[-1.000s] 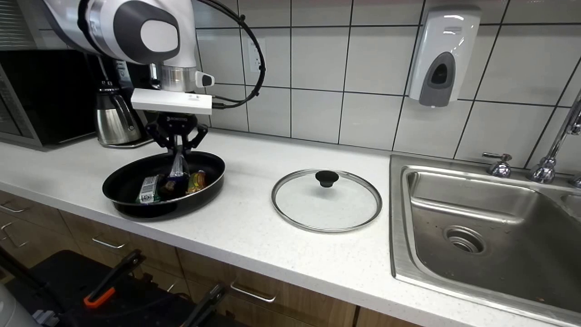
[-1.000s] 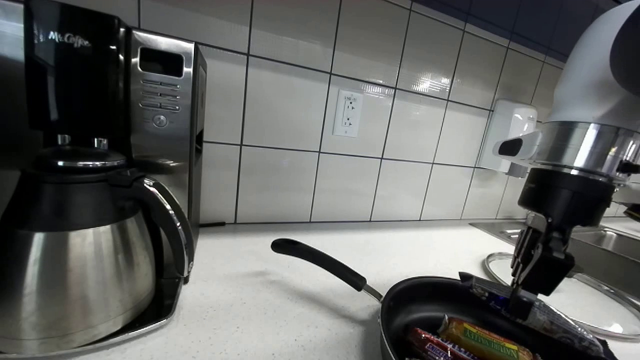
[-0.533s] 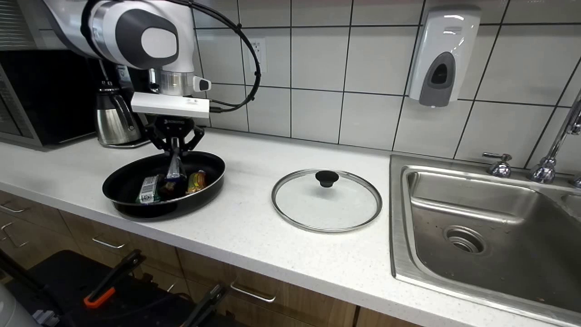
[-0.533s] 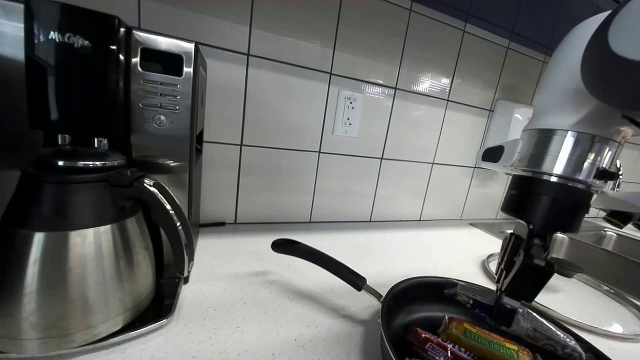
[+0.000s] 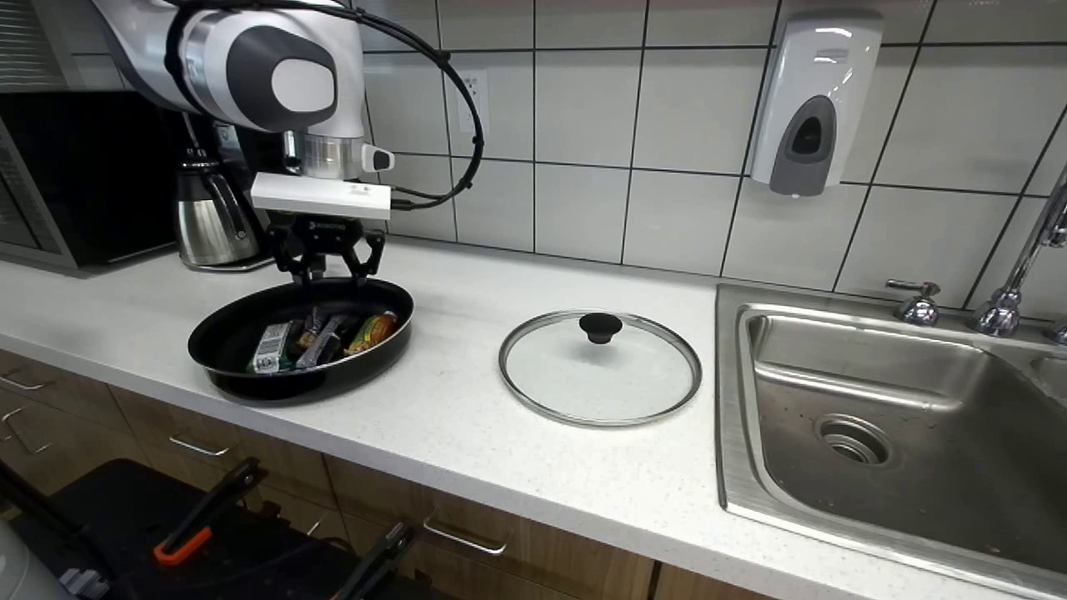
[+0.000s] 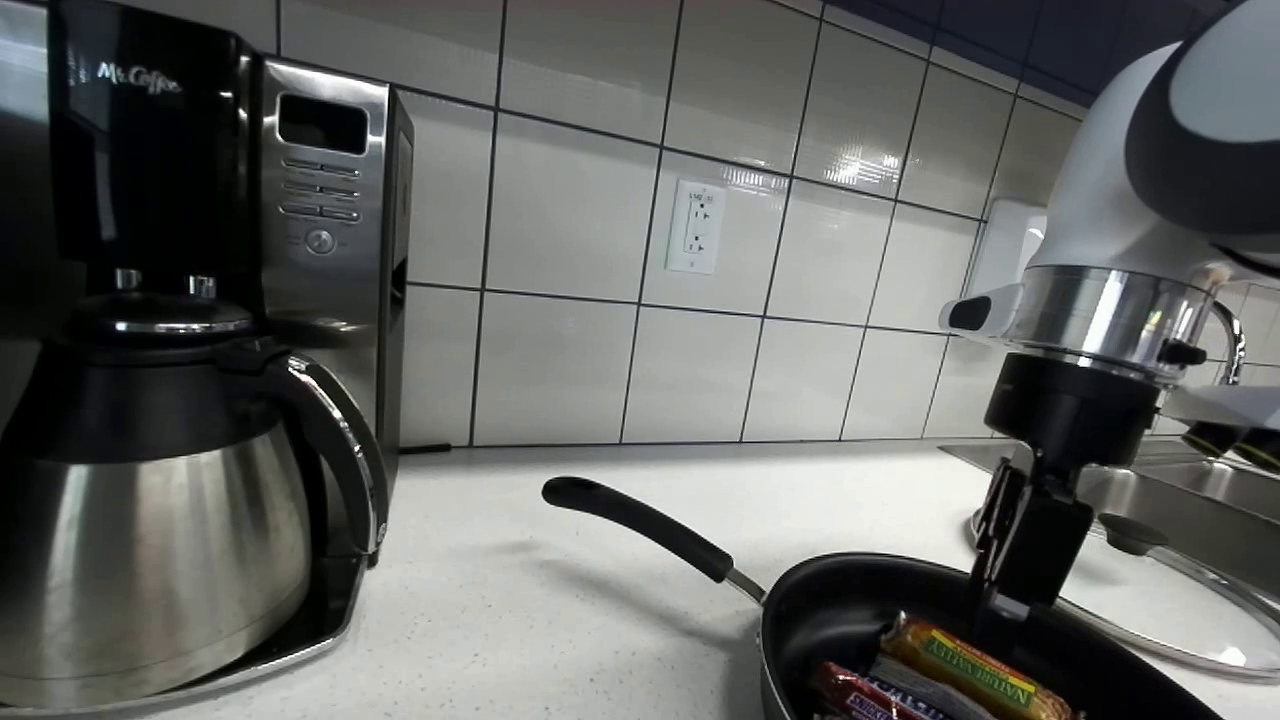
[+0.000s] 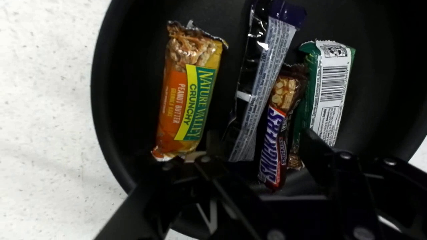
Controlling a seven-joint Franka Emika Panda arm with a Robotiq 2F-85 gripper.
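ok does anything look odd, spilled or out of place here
Mildly odd: the frying pan holds a Nature Valley bar, a Snickers bar, a green-wrapped bar and a dark-wrapped bar, where I'd expect loose food. The sink looks faintly specked; no spill or clear damage shows.

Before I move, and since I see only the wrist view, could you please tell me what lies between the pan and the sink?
Observer: A glass lid lies on the counter between the pan and the sink, apart from both.

Operator: Thank you; does anything stick out from the pan beyond my picture?

Observer: Yes, in an exterior view a black handle reaches out from it, on the side toward the coffee maker.

Operator: That helps; lastly, is anything hanging out beside the arm, please?

Observer: A black cable loops out beside it, seen in an exterior view against the tiled wall.
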